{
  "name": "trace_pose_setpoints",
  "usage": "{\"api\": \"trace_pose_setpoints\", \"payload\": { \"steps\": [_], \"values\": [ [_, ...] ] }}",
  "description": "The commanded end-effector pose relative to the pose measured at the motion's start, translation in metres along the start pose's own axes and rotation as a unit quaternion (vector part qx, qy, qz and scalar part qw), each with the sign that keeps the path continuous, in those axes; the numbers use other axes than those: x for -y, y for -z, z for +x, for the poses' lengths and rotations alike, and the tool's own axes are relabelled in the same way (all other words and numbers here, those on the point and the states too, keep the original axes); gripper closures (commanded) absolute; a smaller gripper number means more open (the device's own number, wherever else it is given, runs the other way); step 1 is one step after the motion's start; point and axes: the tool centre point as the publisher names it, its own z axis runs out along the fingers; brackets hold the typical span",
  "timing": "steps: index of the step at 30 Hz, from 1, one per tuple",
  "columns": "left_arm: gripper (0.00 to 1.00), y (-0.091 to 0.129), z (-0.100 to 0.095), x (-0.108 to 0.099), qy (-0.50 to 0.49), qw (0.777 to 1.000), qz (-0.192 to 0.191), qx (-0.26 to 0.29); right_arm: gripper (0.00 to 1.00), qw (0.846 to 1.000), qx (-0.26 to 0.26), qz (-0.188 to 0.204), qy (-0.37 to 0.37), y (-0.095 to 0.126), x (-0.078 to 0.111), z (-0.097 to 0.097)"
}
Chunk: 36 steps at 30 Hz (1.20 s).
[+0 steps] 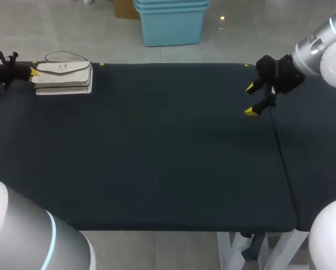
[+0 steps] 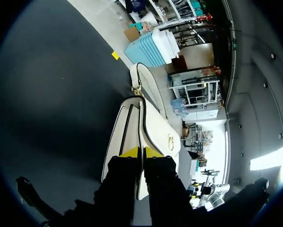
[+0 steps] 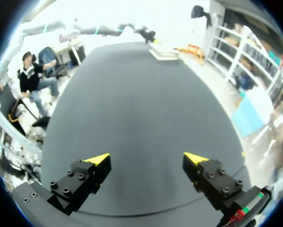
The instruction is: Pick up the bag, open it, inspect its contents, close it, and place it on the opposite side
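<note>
A cream flap bag (image 1: 63, 77) lies flat at the table's far left corner, its thin strap (image 1: 67, 55) looped behind it. My left gripper (image 1: 33, 72) comes in from the left edge and meets the bag's near end. In the left wrist view its yellow tips are almost together, and this gripper (image 2: 141, 152) is shut on the dark-trimmed edge of the bag (image 2: 153, 127). My right gripper (image 1: 252, 100) hangs open over the table's right part, far from the bag. In the right wrist view, nothing lies between the spread fingers of the right gripper (image 3: 146, 158). The bag (image 3: 164, 52) shows small across the table.
The dark table top (image 1: 168, 157) stretches bare between the two arms. A seam (image 1: 280, 152) runs down the right side where a second table (image 1: 317, 169) adjoins. Small yellow marks (image 1: 102, 64) sit on the far edge.
</note>
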Motion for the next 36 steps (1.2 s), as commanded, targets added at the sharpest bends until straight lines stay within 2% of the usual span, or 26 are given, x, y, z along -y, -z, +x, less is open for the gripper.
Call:
{"api": "trace_pose_setpoints", "payload": {
  "steps": [1,4,5,6,8,11,14,15,16,19,25,30,33,36],
  "values": [
    [1.00,-0.002,-0.003,0.002,-0.001,0.896,-0.443,-0.007,0.00,1.000,-0.001,0.000,0.000,0.000,0.000,-0.001],
    [1.00,-0.002,-0.002,0.002,0.001,0.894,-0.449,-0.007,0.00,1.000,-0.001,0.000,0.000,0.000,0.000,-0.001],
    [0.80,-0.003,-0.001,0.002,0.007,0.890,-0.456,-0.012,0.00,1.000,-0.001,0.000,0.000,0.000,0.000,-0.001],
    [0.76,-0.003,0.000,0.003,0.010,0.889,-0.458,-0.012,0.00,1.000,-0.001,0.000,0.000,0.000,0.000,-0.001],
    [0.77,-0.004,0.002,0.004,0.017,0.885,-0.465,-0.009,0.00,1.000,-0.001,0.000,0.000,0.000,0.000,-0.001],
    [0.85,-0.004,0.003,0.006,0.024,0.881,-0.473,-0.011,0.00,1.000,-0.001,0.000,0.000,0.000,0.000,-0.001],
    [0.87,-0.004,0.004,0.006,0.027,0.876,-0.481,-0.008,0.00,1.000,-0.001,0.000,0.000,0.000,0.000,-0.001],
    [0.90,-0.004,0.004,0.005,0.027,0.876,-0.482,-0.007,0.00,1.000,-0.001,0.000,0.000,0.000,0.000,-0.001],
    [1.00,-0.004,0.004,0.005,0.027,0.876,-0.482,-0.006,0.00,1.000,-0.001,0.000,0.000,0.000,0.000,-0.001],
    [1.00,-0.006,0.004,-0.001,0.027,0.874,-0.486,-0.004,0.00,1.000,-0.001,0.000,0.000,0.000,0.000,-0.001],
    [1.00,-0.006,0.009,-0.028,0.020,0.866,-0.500,-0.011,0.00,1.000,-0.001,0.000,0.000,0.000,0.000,-0.001],
    [1.00,-0.011,0.016,-0.064,0.019,0.860,-0.509,-0.022,0.00,1.000,-0.001,0.000,0.000,0.000,0.000,-0.001],
    [1.00,-0.016,0.022,-0.088,0.018,0.862,-0.506,-0.020,0.00,1.000,-0.001,0.000,0.000,0.000,0.000,-0.001],
    [1.00,-0.024,0.030,-0.110,0.008,0.875,-0.484,0.002,0.00,1.000,-0.001,0.000,0.000,0.000,0.000,-0.001]
  ]
}}
